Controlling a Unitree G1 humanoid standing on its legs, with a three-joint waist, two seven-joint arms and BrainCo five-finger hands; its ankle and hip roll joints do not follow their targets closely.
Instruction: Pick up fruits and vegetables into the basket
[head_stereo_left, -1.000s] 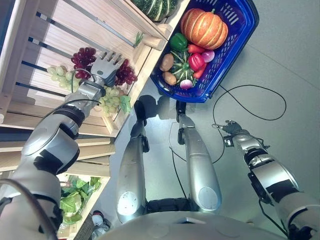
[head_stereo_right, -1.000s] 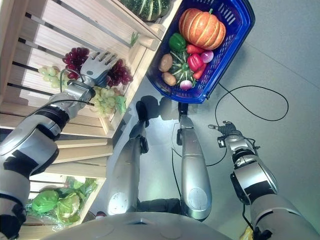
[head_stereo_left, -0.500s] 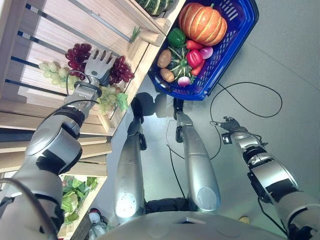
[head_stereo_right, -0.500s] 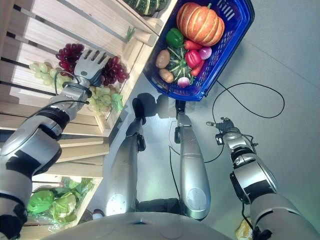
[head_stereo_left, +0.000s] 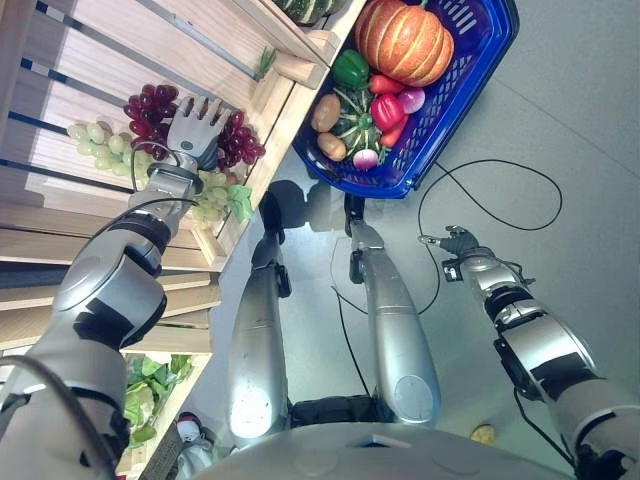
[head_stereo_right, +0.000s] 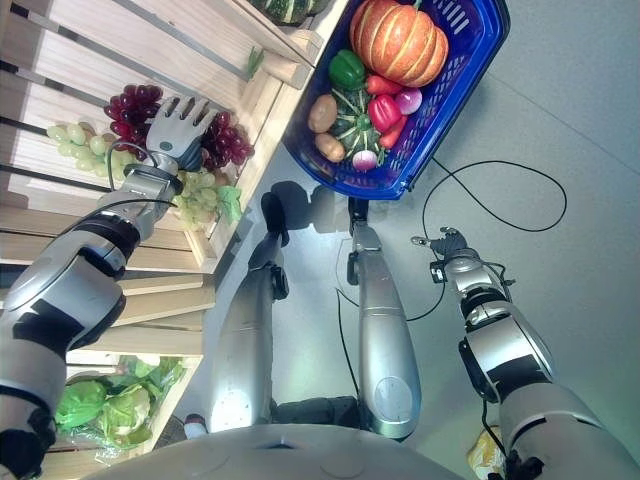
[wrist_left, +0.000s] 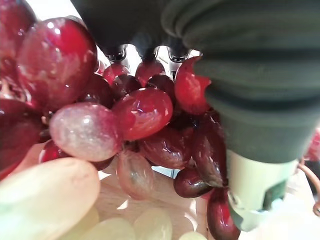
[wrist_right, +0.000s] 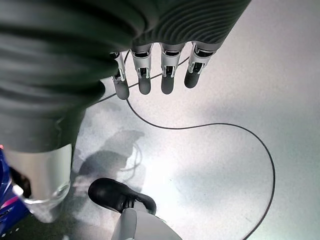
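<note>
The left hand (head_stereo_left: 194, 128) is down in the wooden crate (head_stereo_left: 160, 55) on the shelf, lying right on top of the red grapes (head_stereo_left: 148, 105). Its fingers look straight and spread out over the bunch. From the wrist camera the red grapes (wrist_left: 125, 115) sit right up against the hand, but no finger is curled round them that I can see. Green grapes (head_stereo_left: 95, 145) lie beside the red ones, touching them, in the same crate.

The blue basket (head_stereo_left: 470, 75) stands on the floor, right beside the crate. It already holds a pumpkin (head_stereo_left: 405, 40), a green pepper (head_stereo_left: 350, 68), a red pepper (head_stereo_left: 388, 110) and a potato (head_stereo_left: 326, 113).

The right hand (head_stereo_left: 460, 243) hangs over the bare floor, near the basket but not touching it. Its fingers are straight and it holds nothing.

I think the step now is grabbing the red grapes. Next, the left hand should close its fingers round the bunch, lift it out of the crate, and carry it over to the basket. Grapes are soft and loose, so the squeeze should be gentle, and near the stem if it can.
</note>
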